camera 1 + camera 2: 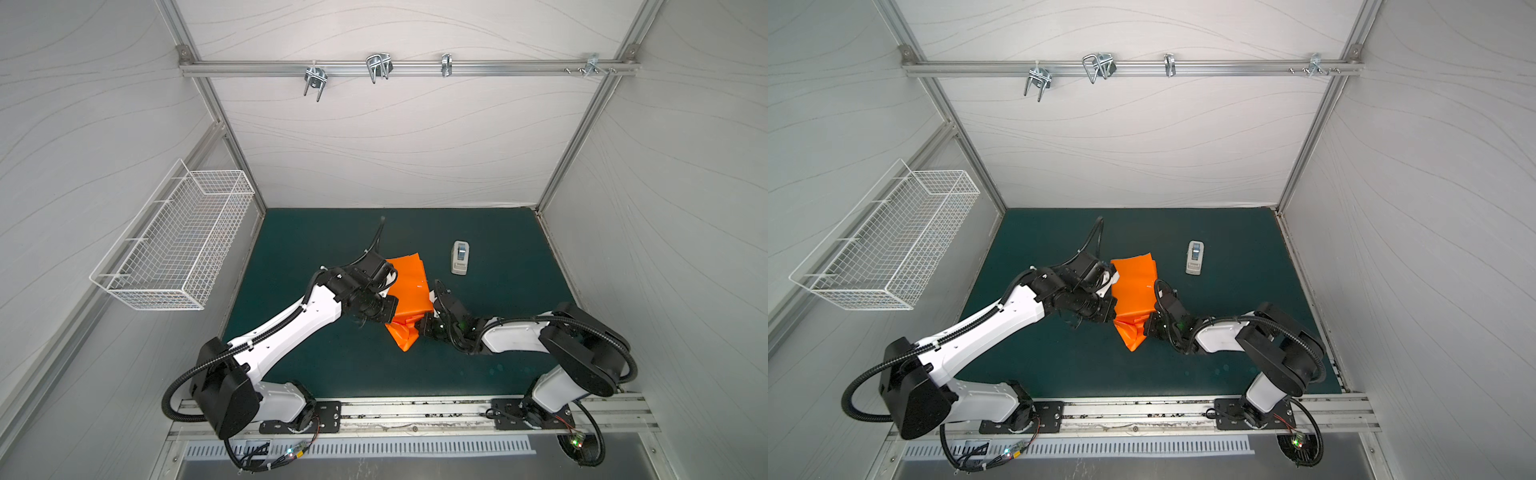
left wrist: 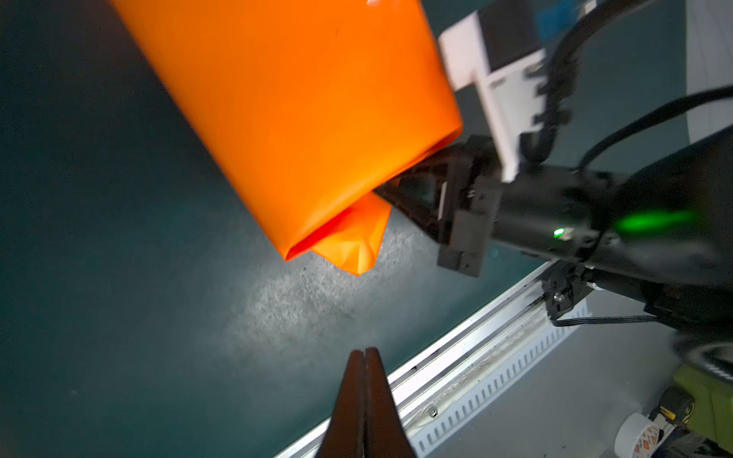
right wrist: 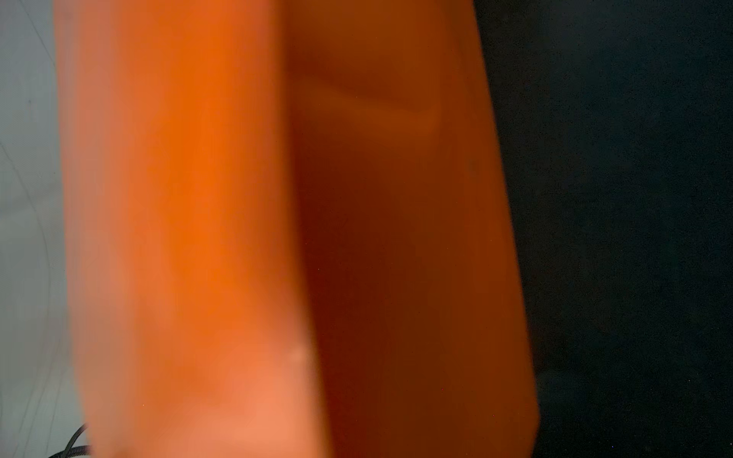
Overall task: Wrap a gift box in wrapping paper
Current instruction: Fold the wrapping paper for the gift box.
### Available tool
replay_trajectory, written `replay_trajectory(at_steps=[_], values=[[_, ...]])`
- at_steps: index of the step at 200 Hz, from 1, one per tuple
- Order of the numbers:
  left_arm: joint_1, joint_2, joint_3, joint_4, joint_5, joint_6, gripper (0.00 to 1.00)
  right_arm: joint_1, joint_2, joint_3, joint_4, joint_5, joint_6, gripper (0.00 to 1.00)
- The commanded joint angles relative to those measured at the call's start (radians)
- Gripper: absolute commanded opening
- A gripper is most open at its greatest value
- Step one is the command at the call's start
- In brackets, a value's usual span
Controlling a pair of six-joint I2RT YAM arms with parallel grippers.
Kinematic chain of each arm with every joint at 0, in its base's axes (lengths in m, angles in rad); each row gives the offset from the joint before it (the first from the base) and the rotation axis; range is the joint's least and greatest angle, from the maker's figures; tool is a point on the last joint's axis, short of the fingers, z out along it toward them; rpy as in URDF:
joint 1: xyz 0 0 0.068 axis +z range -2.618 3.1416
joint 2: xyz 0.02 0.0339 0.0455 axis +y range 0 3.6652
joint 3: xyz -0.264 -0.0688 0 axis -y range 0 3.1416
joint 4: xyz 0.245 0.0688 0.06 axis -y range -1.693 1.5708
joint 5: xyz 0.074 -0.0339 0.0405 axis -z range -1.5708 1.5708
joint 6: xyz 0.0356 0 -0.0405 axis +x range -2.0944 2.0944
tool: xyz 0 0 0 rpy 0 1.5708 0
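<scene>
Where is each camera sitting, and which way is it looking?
Top views: both are high overhead and look down on the green mat, the wrapping paper and the tape dispenser. The left arm and right arm show whole.
Left wrist: it rides on the left arm and looks past the shut left gripper at the paper's open end, where the right gripper shows.
Right wrist: it rides on the right arm, close against blurry orange paper. No gripper shows.
Shared: every view shows the wrapping paper.

Both arms reach inward and nearly meet mid-table.
The left arm (image 1: 291, 320) stretches forward, the left gripper (image 2: 364, 355) with jaws pressed together; the right arm (image 1: 511, 336) bends low, the right gripper (image 2: 416, 198) closed, tips hidden.
</scene>
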Motion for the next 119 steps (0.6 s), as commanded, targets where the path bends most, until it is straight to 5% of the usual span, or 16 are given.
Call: replay_trajectory(at_steps=[1, 50, 119], values=[[-0.047, -0.045, -0.148, 0.181, -0.022, -0.167, 0.02, 0.003, -0.009, 0.009, -0.006, -0.004, 0.013, 0.03], [-0.125, -0.013, -0.335, 0.599, -0.169, -0.276, 0.01, 0.005, -0.005, 0.01, -0.003, -0.016, 0.019, 0.02], [-0.129, 0.15, -0.364, 0.809, -0.226, -0.3, 0.0, 0.005, -0.023, 0.011, -0.021, -0.011, 0.015, 0.02]])
